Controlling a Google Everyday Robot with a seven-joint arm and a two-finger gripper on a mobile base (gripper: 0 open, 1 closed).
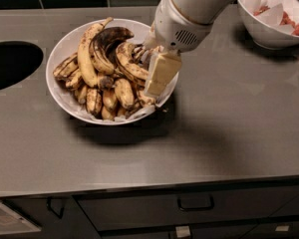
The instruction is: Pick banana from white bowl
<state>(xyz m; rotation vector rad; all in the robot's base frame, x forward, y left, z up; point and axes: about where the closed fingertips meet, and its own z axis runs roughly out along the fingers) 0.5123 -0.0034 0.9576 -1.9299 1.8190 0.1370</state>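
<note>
The robot's hand (155,85) hung over the right side of the white bowl (63,45), its cream-coloured tip reaching down among the fruit close to the rim. Whether it was open or closed on anything could not be told. The banana (128,63), strongly curved and yellow with brown speckles, lay on top of the pile just left of the hand, one end touching or running behind it. A mostly black banana (108,38) curved beside it, and a longer, straighter yellow one (86,51) lay further left. The bowl stood on the grey desk (229,118), well apart from a second white bowl (267,33) with paper and reddish contents (top right). A small pale tag (182,231) under the drawer handle (195,203) was too small to read.
</note>
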